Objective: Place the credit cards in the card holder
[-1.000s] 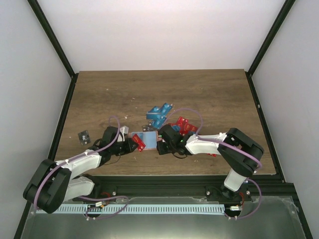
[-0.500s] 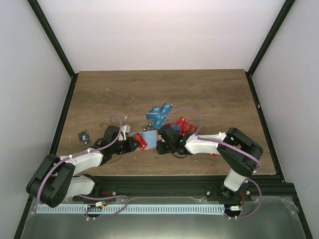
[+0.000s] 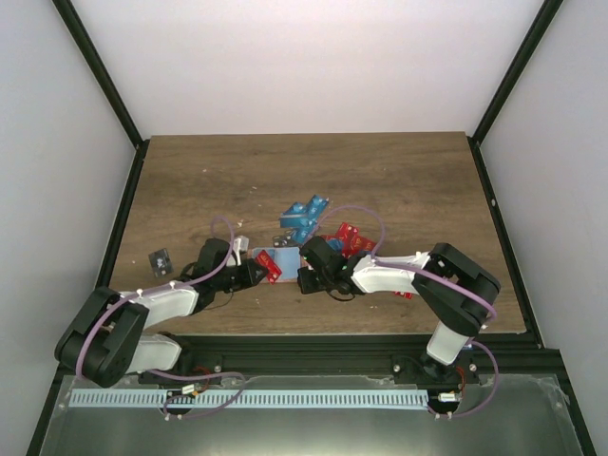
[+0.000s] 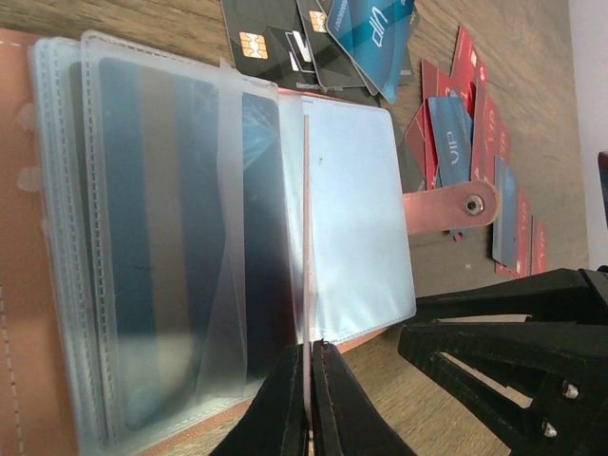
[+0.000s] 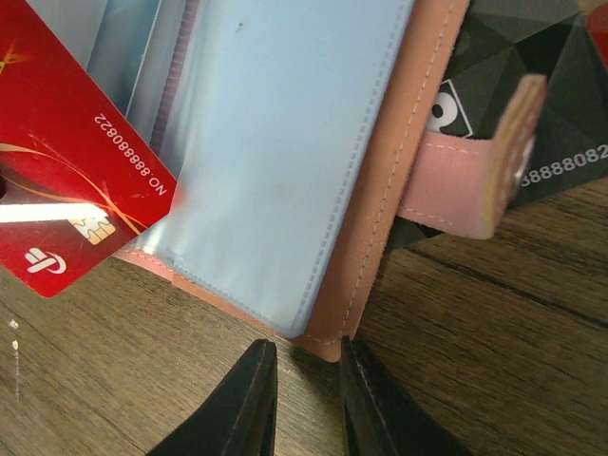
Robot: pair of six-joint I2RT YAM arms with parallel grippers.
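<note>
The tan-orange card holder [image 3: 288, 257] lies open on the table, its clear sleeves [image 4: 180, 237] fanned out. My left gripper [image 4: 310, 359] is shut on a red card [image 5: 66, 180]. In the left wrist view that card shows edge-on, standing between the sleeves. My right gripper [image 5: 306, 366] is open, and the holder's near corner [image 5: 328, 337] sits between its fingertips. Loose credit cards lie behind the holder: blue ones [image 3: 304, 217], red ones [image 3: 348, 237] and black ones [image 4: 275, 43]. The holder's strap with its snap [image 4: 456, 207] sticks out toward the red cards.
One black card [image 3: 161, 259] lies alone at the left of the table. A small white object [image 3: 240, 245] sits by the left wrist. Both arms meet low near the table's front edge [image 3: 313, 331]. The right gripper's fingers [image 4: 513, 332] show close beside the holder.
My left gripper has edged slightly forward and to the right with the red card, toward the holder. The right gripper has hardly moved.
</note>
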